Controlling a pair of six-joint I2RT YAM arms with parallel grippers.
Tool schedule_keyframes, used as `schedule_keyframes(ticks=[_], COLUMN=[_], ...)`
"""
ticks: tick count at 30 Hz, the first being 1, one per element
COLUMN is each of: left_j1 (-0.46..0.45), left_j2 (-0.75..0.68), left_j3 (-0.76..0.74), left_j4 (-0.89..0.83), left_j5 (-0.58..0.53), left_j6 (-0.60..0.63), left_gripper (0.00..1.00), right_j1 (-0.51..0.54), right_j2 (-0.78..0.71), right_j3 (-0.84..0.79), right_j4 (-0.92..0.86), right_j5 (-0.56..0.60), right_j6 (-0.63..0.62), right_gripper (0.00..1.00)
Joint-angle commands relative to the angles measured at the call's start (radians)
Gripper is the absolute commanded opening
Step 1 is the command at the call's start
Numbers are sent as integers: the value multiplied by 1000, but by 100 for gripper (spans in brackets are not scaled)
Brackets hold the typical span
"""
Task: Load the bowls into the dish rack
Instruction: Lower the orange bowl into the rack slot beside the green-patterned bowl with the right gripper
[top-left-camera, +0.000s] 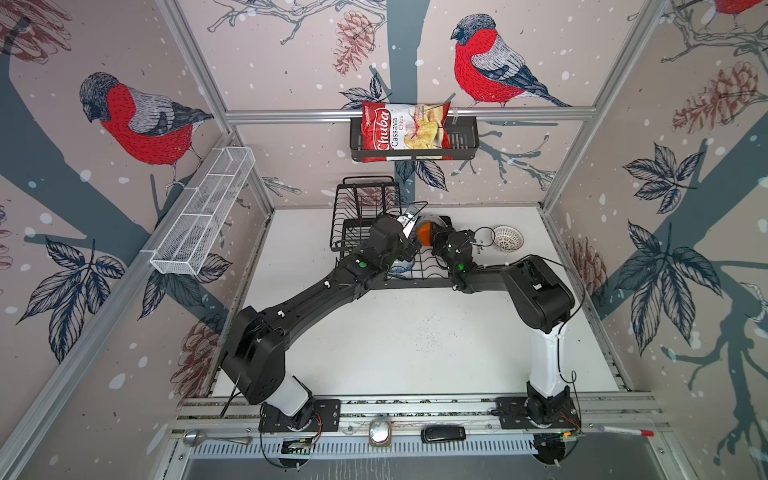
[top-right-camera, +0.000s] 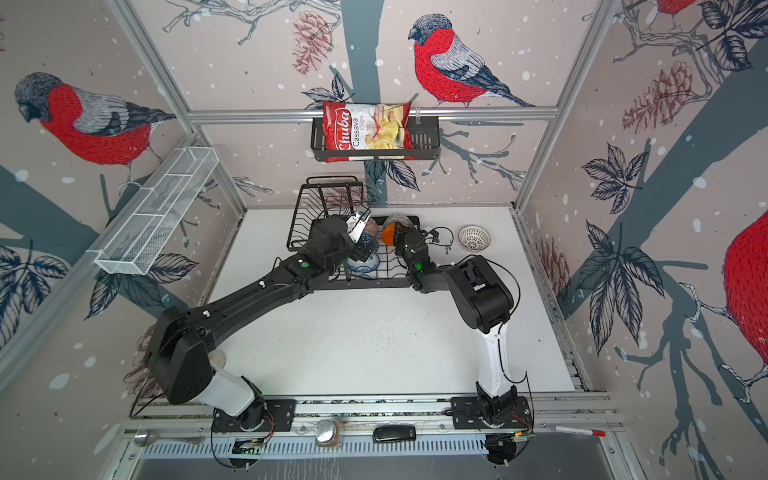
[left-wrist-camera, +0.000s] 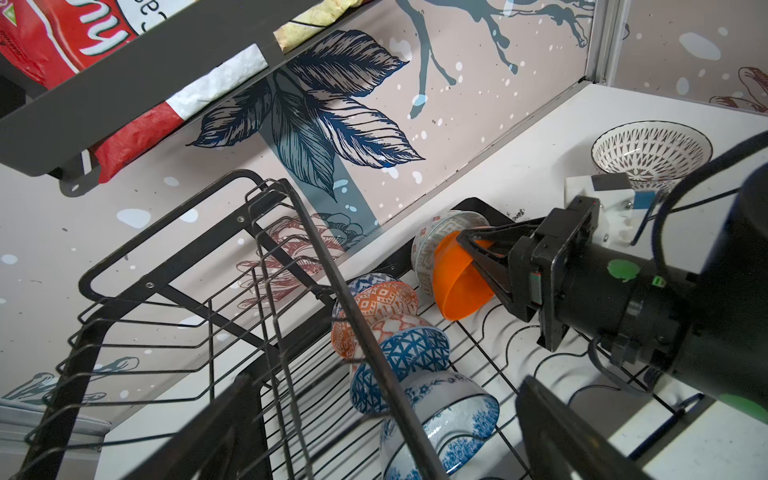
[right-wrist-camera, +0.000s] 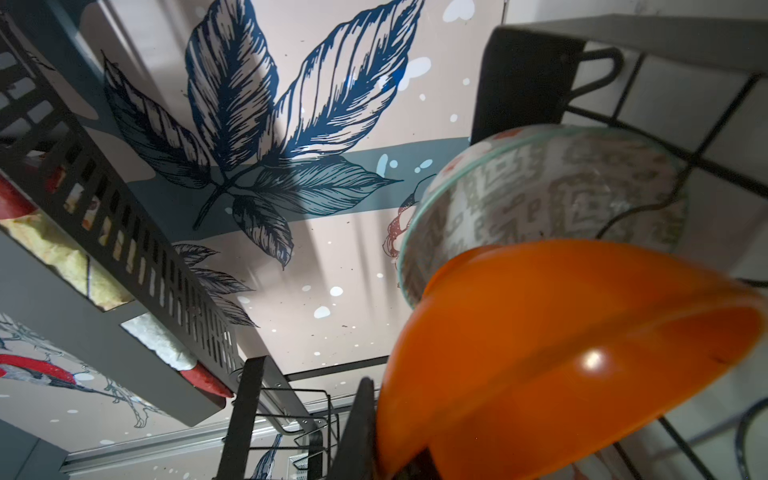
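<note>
The black wire dish rack (top-left-camera: 360, 195) (top-right-camera: 328, 193) stands at the back of the table. Lying in a row on its base in the left wrist view are an orange-white bowl (left-wrist-camera: 382, 303), a blue triangle bowl (left-wrist-camera: 415, 353) and a blue-white floral bowl (left-wrist-camera: 453, 411). My right gripper (top-left-camera: 432, 240) (top-right-camera: 394, 237) (right-wrist-camera: 390, 453) is shut on the rim of the plain orange bowl (top-left-camera: 424, 233) (left-wrist-camera: 457, 286) (right-wrist-camera: 561, 353), tilted against a grey-white bowl (left-wrist-camera: 432, 241) (right-wrist-camera: 540, 195) at the rack's far end. My left gripper (top-right-camera: 365, 245) (left-wrist-camera: 386, 449) hangs open over the floral bowl, holding nothing. A white lattice bowl (top-left-camera: 507, 238) (top-right-camera: 474, 238) (left-wrist-camera: 648, 153) sits on the table to the right.
A black slatted basket (top-left-camera: 461, 137) with a chips bag (top-left-camera: 405, 131) hangs on the back wall above the rack. A long white mesh shelf (top-left-camera: 203, 212) runs along the left wall. The rack's raised upper tier (left-wrist-camera: 187, 311) stands close beside my left gripper.
</note>
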Motion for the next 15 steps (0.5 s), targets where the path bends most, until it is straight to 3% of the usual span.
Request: schedule_keyframes(ticks=[1,15], left_j1=[1,1], left_j2=[-6,8], left_j3=[8,15], left_j4=[6,-5], left_j5=[6,6], left_j6=[-10,-18], left_gripper=[98,97], right_j1=[-1,-9], right_j2=[10,55], right_j3=[9,7], right_j4=[53,80], right_j5=[9,-9], right_j6=[11,26], right_gripper=[0,0])
